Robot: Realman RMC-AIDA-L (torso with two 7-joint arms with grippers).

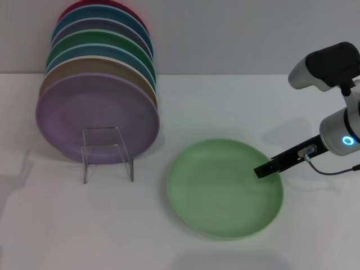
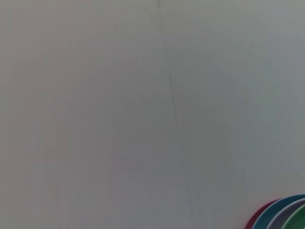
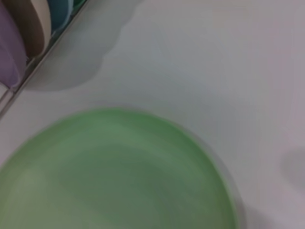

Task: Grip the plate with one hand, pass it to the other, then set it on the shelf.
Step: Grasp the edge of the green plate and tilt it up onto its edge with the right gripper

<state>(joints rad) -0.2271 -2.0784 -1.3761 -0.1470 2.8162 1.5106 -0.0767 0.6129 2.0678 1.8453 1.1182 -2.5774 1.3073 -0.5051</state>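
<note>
The round pale mint-green plate [image 1: 225,188] with its shallow raised rim lies flat on the white tabletop [image 1: 67,236], and everything else is placed from it. Over its right edge sits the right gripper [image 1: 263,170], black and slim-fingered, tip at the rim; whether the fingers are spread or closed I cannot tell, and contact with the plate is unclear too. Behind it runs the white-grey arm with a glowing blue ring light [image 1: 349,140] and a thin cable [image 1: 332,170] trailing right. To the plate's left stands the small metal rack [image 1: 107,153], thin wire frame, holding a leaning row of plates: a lilac-purple plate [image 1: 95,117] in front, then tan, blue, green and red rims behind, mostly hidden by one another. A plain pale grey wall [image 1: 236,34] backs the table. The right wrist view shows the mint plate at lower left, softly blurred, rack edge at one corner. The left wrist view shows bare wall and a few plate rims [image 2: 286,214]; the left gripper is out of sight.
</note>
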